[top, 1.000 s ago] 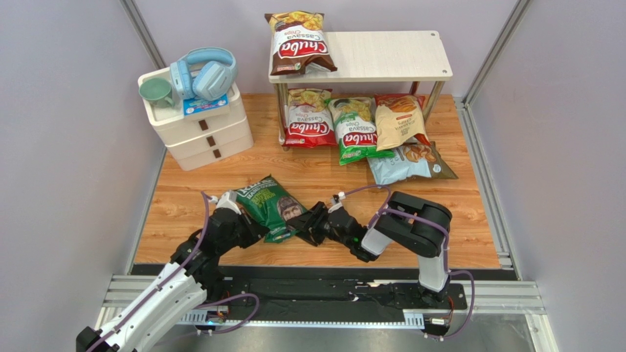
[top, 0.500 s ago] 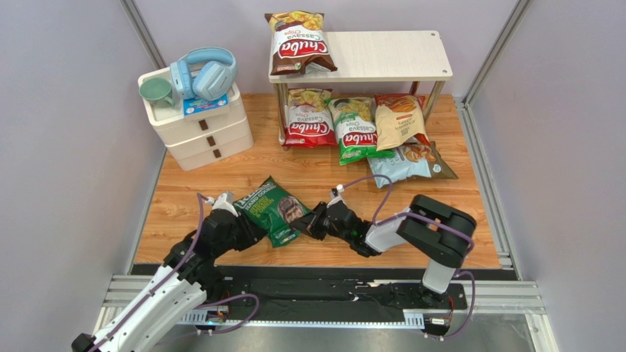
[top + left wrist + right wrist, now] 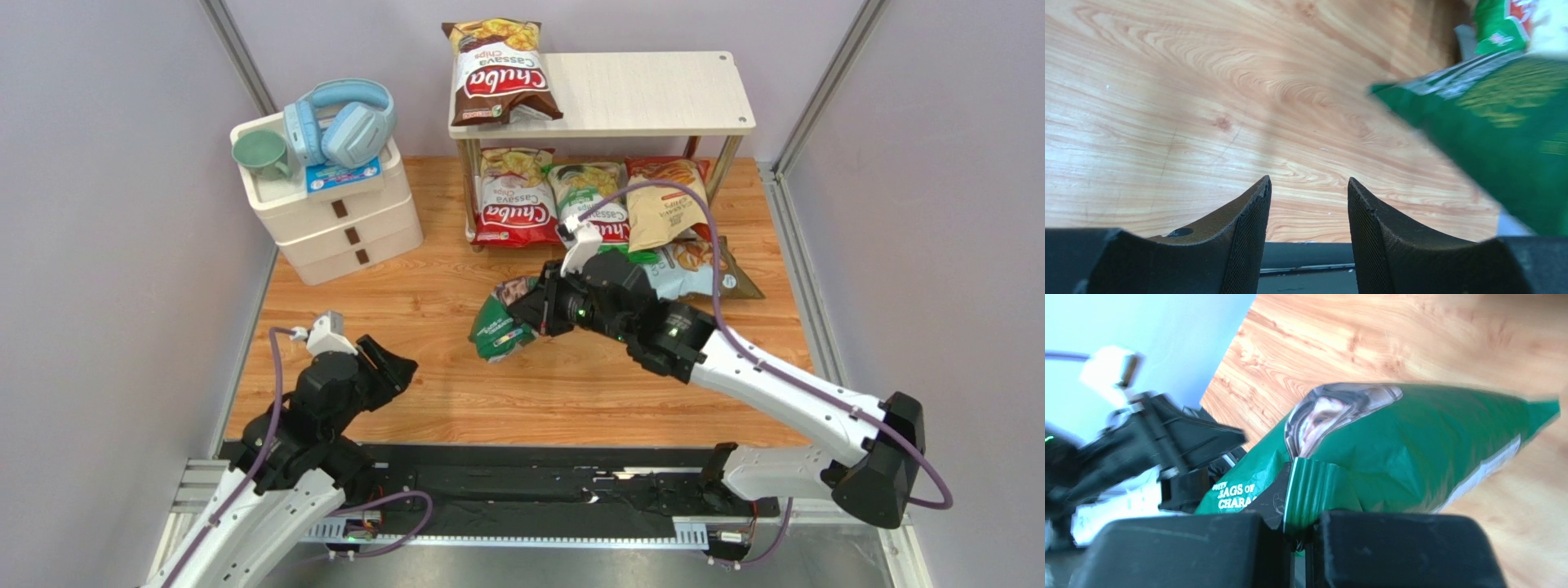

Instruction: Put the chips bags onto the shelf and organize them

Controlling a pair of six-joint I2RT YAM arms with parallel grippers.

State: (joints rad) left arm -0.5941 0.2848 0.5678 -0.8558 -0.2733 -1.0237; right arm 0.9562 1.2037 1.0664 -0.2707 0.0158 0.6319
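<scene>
My right gripper (image 3: 536,309) is shut on the crimped end of the dark green chips bag (image 3: 501,324), which hangs above the wooden floor in front of the shelf (image 3: 650,92). The right wrist view shows the bag (image 3: 1413,447) pinched in the gripper (image 3: 1306,533). My left gripper (image 3: 390,368) is open and holds nothing, down to the left of the bag; in its wrist view (image 3: 1308,190) the bag (image 3: 1499,135) is at the right. A brown bag (image 3: 497,71) lies on the top board. Red (image 3: 515,196), green (image 3: 589,202) and cream-orange (image 3: 669,202) bags lean on the lower tier. A light blue bag (image 3: 693,263) lies in front.
A white three-drawer unit (image 3: 344,221) stands at the back left, with blue headphones (image 3: 344,123) and a green cup (image 3: 261,153) on top. Grey walls close in both sides. A metal rail (image 3: 540,490) runs along the near edge.
The left gripper opened, let go of the dark green bag and drew back to the left. The right gripper shut on the bag's end and carried it up toward the shelf.
</scene>
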